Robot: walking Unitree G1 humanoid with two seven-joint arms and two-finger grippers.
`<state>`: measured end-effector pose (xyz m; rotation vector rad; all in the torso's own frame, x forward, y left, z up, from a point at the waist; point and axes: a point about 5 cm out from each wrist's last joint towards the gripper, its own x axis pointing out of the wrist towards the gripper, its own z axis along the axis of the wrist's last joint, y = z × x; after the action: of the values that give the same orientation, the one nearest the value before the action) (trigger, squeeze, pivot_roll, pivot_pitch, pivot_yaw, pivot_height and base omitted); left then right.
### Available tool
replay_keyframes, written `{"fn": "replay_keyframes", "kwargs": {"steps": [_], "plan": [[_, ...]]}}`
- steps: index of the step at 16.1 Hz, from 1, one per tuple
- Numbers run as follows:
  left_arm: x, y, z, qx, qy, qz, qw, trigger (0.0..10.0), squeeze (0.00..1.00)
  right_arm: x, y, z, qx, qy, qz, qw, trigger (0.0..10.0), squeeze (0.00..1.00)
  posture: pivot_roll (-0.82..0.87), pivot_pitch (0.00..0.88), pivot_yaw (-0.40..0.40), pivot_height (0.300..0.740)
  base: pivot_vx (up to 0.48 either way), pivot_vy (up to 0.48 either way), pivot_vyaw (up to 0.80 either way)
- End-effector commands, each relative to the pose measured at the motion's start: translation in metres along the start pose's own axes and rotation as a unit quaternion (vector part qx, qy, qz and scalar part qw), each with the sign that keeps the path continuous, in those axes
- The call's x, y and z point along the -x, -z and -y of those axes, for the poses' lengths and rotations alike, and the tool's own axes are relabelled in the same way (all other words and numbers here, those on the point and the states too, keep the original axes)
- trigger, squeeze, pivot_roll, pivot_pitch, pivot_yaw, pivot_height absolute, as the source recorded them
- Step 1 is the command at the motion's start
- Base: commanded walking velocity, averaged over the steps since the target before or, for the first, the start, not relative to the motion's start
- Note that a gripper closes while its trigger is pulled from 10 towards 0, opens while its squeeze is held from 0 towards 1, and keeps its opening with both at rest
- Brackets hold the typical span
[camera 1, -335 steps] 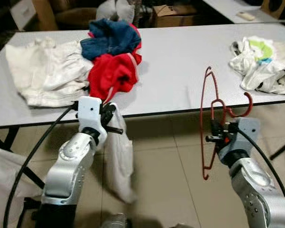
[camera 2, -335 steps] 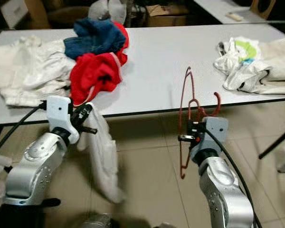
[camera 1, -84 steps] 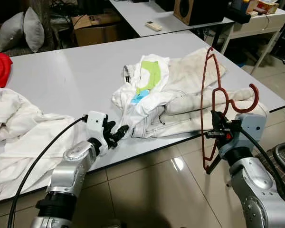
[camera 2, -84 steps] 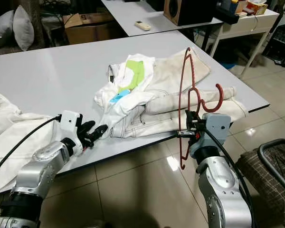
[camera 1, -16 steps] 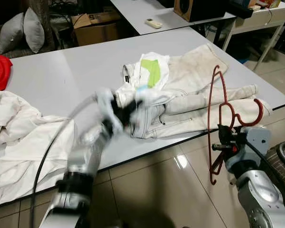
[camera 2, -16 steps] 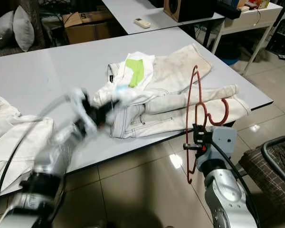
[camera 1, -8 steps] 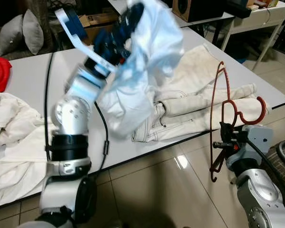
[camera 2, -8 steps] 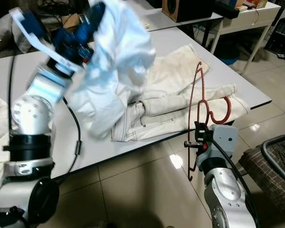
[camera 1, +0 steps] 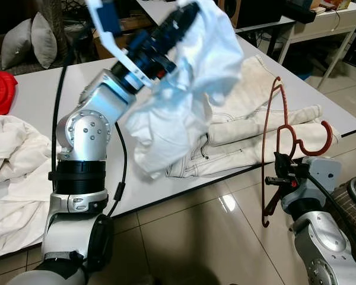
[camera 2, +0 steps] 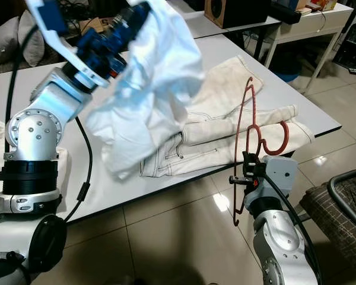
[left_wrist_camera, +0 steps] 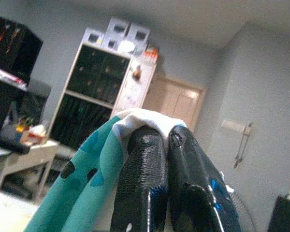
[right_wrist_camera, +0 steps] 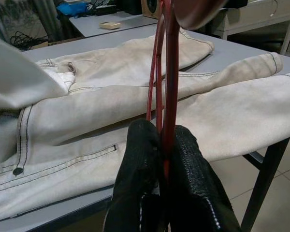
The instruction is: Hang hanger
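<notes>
Hanger [camera 1: 280, 138] is pinched upright in the right hand [camera 1: 280, 176]; left hand [camera 1: 166, 31], pinching a white shirt [camera 1: 184, 95], lifts it above the tabletop [camera 1: 59, 98]; dressing and hanging remain.

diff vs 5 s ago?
Left gripper took hold of the white shirt and lifted it off the grey table. Right gripper shifted slightly, red hanger still clamped. Cream trousers unmoved.
</notes>
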<state>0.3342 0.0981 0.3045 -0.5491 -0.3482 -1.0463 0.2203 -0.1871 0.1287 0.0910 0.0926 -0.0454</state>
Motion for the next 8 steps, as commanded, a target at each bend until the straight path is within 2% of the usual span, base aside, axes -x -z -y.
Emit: {"fn": "replay_keyframes", "kwargs": {"steps": [1, 2, 3, 4, 5, 6, 7, 8], "plan": [[-0.002, 0.009, -0.012, -0.057, -0.056, -0.059, 0.995, 0.0, 0.00, 0.000, -0.002, 0.002, -0.002, 0.007, 0.008, 1.000, 10.0, 0.00, -0.03, 0.021, 0.089, 0.740, 0.000, 0.000, 0.00], [0.001, 0.019, -0.023, -0.101, -0.098, -0.101, 0.985, 0.0, 0.00, -0.001, -0.002, 0.002, -0.002, 0.007, 0.008, 1.000, 10.0, 0.00, -0.03, 0.021, 0.089, 0.740, 0.000, 0.000, 0.00], [0.002, 0.022, -0.030, -0.114, -0.128, -0.115, 0.979, 0.0, 0.00, -0.001, -0.001, 0.002, -0.002, 0.007, 0.008, 1.000, 10.0, 0.00, -0.03, 0.021, 0.089, 0.740, 0.000, 0.000, 0.00], [0.004, 0.029, -0.046, -0.132, -0.202, -0.130, 0.962, 0.0, 0.00, -0.001, -0.001, 0.001, -0.004, 0.007, 0.008, 1.000, 10.0, 0.00, -0.03, 0.019, 0.089, 0.740, 0.000, 0.000, 0.00], [0.004, 0.040, -0.059, -0.183, -0.265, -0.155, 0.934, 0.0, 0.00, -0.001, -0.001, 0.000, -0.005, 0.007, 0.008, 1.000, 10.0, 0.00, -0.03, 0.019, 0.093, 0.740, 0.000, 0.000, 0.00], [0.001, 0.046, -0.059, -0.180, -0.271, -0.158, 0.932, 0.0, 0.00, -0.002, -0.001, 0.000, -0.006, 0.008, 0.009, 1.000, 10.0, 0.00, -0.04, 0.018, 0.094, 0.740, 0.000, 0.000, 0.00], [-0.012, 0.071, -0.041, -0.102, -0.191, -0.179, 0.960, 10.0, 0.00, -0.001, -0.001, 0.000, -0.006, 0.009, 0.010, 1.000, 10.0, 0.00, -0.04, 0.018, 0.097, 0.740, 0.000, 0.000, 0.00], [-0.015, 0.080, -0.035, -0.092, -0.168, -0.191, 0.963, 10.0, 0.84, -0.001, -0.001, 0.001, -0.006, 0.010, 0.010, 1.000, 10.0, 0.00, -0.04, 0.018, 0.099, 0.740, 0.000, 0.000, 0.00]]}}
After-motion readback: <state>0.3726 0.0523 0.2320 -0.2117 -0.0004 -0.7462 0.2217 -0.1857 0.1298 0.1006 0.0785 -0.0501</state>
